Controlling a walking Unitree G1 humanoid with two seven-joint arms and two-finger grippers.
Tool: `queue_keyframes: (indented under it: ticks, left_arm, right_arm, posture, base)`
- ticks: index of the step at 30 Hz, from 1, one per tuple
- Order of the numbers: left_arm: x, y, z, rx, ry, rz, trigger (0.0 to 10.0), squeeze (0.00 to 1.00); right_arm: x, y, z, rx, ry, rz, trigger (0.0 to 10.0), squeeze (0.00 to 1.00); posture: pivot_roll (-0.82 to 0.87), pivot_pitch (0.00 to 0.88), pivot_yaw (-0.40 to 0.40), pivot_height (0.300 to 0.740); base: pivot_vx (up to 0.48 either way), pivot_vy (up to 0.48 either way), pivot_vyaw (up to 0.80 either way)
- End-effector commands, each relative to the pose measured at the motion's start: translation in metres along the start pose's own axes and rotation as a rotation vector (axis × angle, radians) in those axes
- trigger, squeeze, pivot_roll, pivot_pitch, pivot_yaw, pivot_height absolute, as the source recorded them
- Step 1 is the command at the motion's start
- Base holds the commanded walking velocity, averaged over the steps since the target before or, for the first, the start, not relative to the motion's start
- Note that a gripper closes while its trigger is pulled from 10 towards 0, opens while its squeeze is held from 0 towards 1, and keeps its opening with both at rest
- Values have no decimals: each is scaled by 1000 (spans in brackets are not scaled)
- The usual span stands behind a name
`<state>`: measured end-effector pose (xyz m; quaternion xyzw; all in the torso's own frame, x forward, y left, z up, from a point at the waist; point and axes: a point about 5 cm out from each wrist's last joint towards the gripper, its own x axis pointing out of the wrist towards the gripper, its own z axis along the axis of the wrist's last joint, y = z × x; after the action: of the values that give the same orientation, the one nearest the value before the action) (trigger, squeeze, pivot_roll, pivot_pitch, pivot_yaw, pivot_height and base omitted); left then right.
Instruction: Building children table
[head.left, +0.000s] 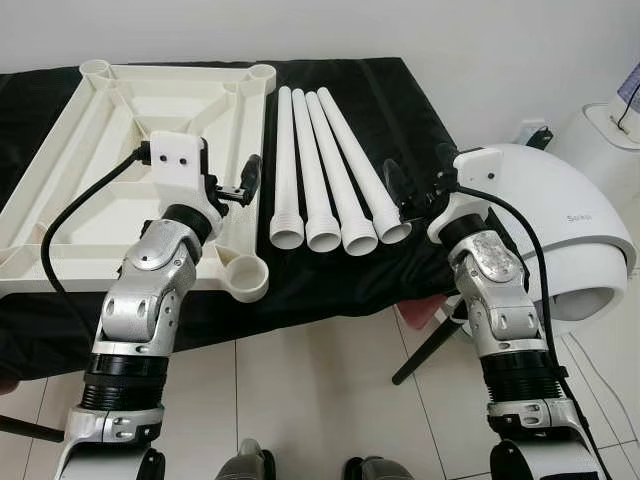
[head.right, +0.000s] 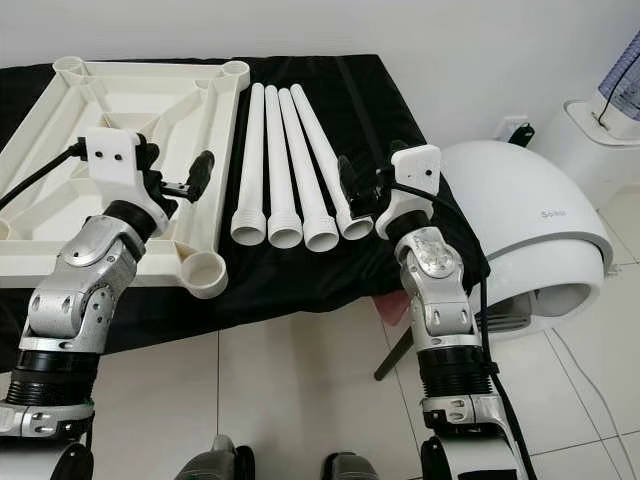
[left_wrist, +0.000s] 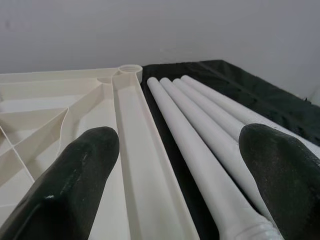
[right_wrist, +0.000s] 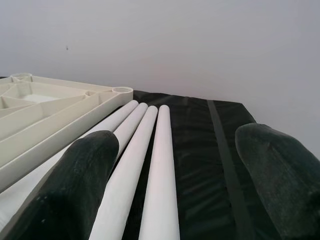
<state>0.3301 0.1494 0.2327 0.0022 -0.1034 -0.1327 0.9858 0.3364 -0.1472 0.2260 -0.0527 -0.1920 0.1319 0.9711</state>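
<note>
Four white threaded legs (head.left: 320, 180) beside upturned cream tabletop (head.left: 120, 130).

Bare black cloth (head.left: 400, 110) right of legs (head.left: 325, 175) free; tabletop (head.left: 120, 140) blocks left side.

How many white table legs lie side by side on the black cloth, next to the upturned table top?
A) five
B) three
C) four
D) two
C: four white table legs lie in a row on the black cloth, just beside the upturned table top, with their threaded ends toward the robot.
</note>
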Motion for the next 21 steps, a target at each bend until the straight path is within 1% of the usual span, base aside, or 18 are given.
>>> queue_keyframes:
  ticks: [1,3,4,5,6,7,8,9,11,12,15,16,17,18,19,21]
  left_arm:
    - [1,-7,-3,20,28,-105,10000,0]
    - [0,-15,-4,48,60,-174,10000,0]
    - [0,-15,-4,48,60,-174,10000,0]
    - [-3,-26,-1,48,75,-277,10000,0]
    - [-3,-26,-1,48,75,-277,10000,0]
    - [-6,-34,3,48,79,-357,10000,0]
    - [-6,-34,3,48,79,-357,10000,0]
    - [-8,-39,5,45,88,-398,10000,0]
    - [-8,-40,5,44,93,-407,10000,0]
    - [-11,-43,6,32,101,-447,10000,0]
    - [-12,-44,6,32,100,-461,10000,0]
    - [-14,-46,9,35,99,-479,10000,0]
    - [-14,-46,9,35,99,-479,10000,0]
    - [-16,-48,12,34,98,-496,10000,0]
    - [-16,-48,12,34,98,-496,10000,0]
    - [-23,-54,18,35,104,-538,10000,0]
  right_arm:
    - [-2,2,-2,17,16,-4,10000,0]
    - [-1,0,-5,35,53,-24,10000,0]
    - [-1,0,-5,35,53,-24,10000,0]
    - [2,-6,-9,41,116,-39,10000,0]
    - [2,-6,-9,41,116,-39,10000,0]
    - [6,-9,-13,56,165,-34,10000,0]
    - [6,-9,-13,56,165,-34,10000,0]
    - [11,-11,-15,62,201,-20,10000,0]
    - [12,-12,-16,60,208,-17,10000,0]
    - [15,-13,-19,49,241,-14,10000,0]
    - [17,-14,-20,42,252,-15,10000,0]
    - [22,-16,-20,37,270,-12,10000,0]
    - [22,-16,-20,37,270,-12,10000,0]
    - [28,-17,-20,47,286,2,10000,0]
    - [28,-17,-20,47,286,2,10000,0]
    - [41,-18,-21,65,351,55,10000,0]
  posture:
    - [-7,162,19,740]
    - [-10,167,26,740]
    - [-10,167,26,740]
    - [-17,173,31,740]
    - [-17,173,31,740]
    - [-18,178,32,740]
    - [-18,178,32,740]
    - [-21,188,32,740]
    - [-21,188,32,740]
    - [-22,197,30,740]
    - [-22,197,30,740]
    - [-15,211,21,740]
    - [-15,211,21,740]
    - [-12,215,18,740]
    - [-12,215,18,740]
    - [1,224,3,740]
  base:
    - [0,0,0]
    - [0,0,0]
    - [0,0,0]
    - [0,0,0]
    - [0,0,0]
    - [0,0,0]
    - [0,0,0]
    - [0,0,0]
    - [0,0,0]
    - [0,0,0]
    - [0,0,0]
    - [0,0,0]
    - [0,0,0]
    - [0,0,0]
    - [0,0,0]
    - [0,0,0]
